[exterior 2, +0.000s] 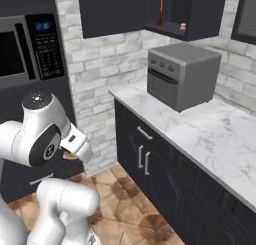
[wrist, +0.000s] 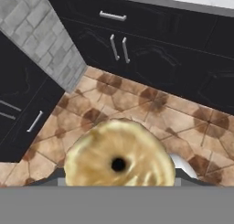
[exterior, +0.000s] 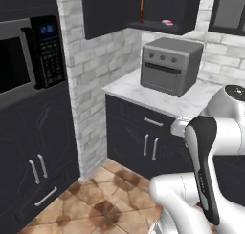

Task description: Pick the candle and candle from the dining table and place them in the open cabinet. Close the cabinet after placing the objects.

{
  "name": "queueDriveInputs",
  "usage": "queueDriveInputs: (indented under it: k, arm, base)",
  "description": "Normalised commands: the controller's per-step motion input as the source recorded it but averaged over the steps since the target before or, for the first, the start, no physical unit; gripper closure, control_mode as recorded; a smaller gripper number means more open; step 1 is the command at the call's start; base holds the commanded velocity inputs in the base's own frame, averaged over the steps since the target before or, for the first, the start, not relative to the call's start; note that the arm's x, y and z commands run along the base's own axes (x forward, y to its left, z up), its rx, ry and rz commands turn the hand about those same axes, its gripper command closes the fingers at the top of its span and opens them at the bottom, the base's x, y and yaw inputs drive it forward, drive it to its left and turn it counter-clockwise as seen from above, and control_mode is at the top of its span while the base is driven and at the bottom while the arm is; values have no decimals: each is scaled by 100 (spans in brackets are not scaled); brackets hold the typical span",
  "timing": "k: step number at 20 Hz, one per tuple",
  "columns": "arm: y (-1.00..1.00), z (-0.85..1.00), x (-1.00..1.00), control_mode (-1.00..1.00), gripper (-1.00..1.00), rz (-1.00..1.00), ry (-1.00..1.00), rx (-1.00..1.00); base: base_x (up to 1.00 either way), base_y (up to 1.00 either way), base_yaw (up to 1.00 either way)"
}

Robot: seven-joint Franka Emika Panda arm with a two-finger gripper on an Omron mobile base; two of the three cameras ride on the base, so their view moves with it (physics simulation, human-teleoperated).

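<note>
One tall orange candle (exterior: 141, 11) stands on the shelf of the open cabinet (exterior: 179, 8), with one small pink item (exterior: 167, 22) beside it. One round yellow candle (wrist: 119, 160) is gripped in the pincer (wrist: 119, 179) above the tiled floor (wrist: 137, 104). One grey oven (exterior: 171, 65) sits on the tabletop (exterior: 191, 101).

Mottled yellow-cream candle (wrist: 119, 159), brown patterned floor tiles (wrist: 137, 104), charcoal cabinet (exterior: 139, 8), grey toaster oven (exterior: 170, 65), white-veined marble counter (exterior 2: 200, 126).

Even, diffuse lighting is seen throughout; no glare is cast; soft blur and coarse pixelation are shown everywhere.
</note>
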Motion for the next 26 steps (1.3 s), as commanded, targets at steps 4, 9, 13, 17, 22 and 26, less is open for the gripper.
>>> queueDriveInputs:
  k: [4,9,13,17,22,26]
  arm:
    - [0,0,0,100,100,0,0,0]
    - [0,0,0,100,100,0,0,0]
    - [0,0,0,100,100,0,0,0]
    - [0,0,0,100,100,0,0,0]
    - [0,0,0,100,100,0,0,0]
    - [0,0,0,100,100,0,0,0]
  base:
    - [53,0,-20]
    - [54,1,-20]
    - [49,2,-19]
    - [48,11,-18]
    - [51,19,-16]
    - [50,24,-14]
